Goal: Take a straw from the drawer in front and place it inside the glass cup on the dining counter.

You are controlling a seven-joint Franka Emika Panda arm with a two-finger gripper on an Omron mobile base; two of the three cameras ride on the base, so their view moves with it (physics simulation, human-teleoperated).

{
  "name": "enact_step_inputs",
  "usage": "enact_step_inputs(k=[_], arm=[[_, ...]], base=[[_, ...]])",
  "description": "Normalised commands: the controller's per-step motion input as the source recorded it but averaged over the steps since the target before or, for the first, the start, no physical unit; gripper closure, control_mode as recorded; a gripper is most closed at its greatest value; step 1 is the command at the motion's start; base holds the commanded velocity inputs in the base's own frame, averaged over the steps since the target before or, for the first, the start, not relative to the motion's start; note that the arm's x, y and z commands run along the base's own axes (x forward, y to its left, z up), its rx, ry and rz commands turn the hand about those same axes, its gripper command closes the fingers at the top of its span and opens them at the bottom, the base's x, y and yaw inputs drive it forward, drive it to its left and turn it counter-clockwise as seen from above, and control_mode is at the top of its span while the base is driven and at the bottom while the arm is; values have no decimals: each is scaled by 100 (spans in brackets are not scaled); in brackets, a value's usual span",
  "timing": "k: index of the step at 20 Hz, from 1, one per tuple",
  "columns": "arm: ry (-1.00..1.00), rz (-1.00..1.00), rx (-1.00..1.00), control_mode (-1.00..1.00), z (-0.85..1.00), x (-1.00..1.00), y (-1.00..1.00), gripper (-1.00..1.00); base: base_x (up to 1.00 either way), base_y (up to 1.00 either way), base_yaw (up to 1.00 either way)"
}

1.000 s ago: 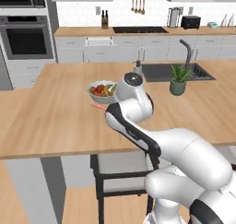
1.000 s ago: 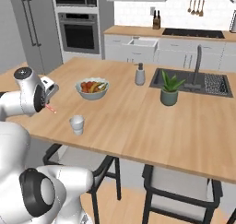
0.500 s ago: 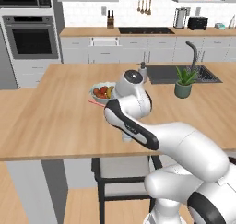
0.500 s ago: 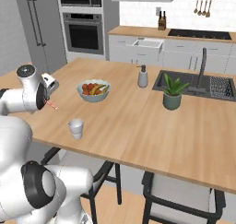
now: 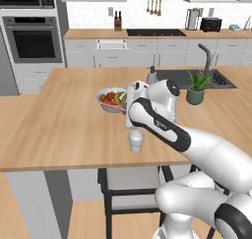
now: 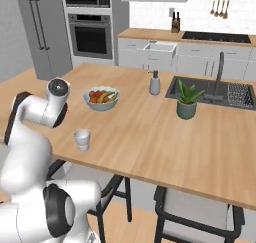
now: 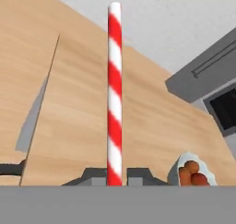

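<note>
Straw (image 7: pixel 114 94) sits clamped in your closed gripper (image 7: pixel 115 174), pointing nearly level out from the fingertips over the dining counter (image 5: pixel 64 130). Since half a second ago your arm has moved, so the glass cup (image 5: pixel 136 140) now stands just below and beside the hand. You likely need to turn the straw upright, line up over its mouth and lower.

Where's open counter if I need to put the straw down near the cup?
Bare light-wood dining counter lies right of the small whitish glass cup, up to the potted green plant. It is crowded behind the cup: grey fruit bowl, with the claw's white arm at its left.
</note>
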Motion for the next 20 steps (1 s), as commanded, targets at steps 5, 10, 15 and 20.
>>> enact_step_inputs(k=[5, 10, 15, 20], arm=[[-9, 39, 18, -100, 5, 17, -32, 100], [0, 38, 25, -100, 14, 26, -42, 100], [0, 27, 23, -100, 30, 3, -30, 100], [1, 12, 18, -100, 45, 0, -21, 100]], base=[[0, 0, 0], [0, 0, 0], [0, 0, 0], [0, 0, 0]])
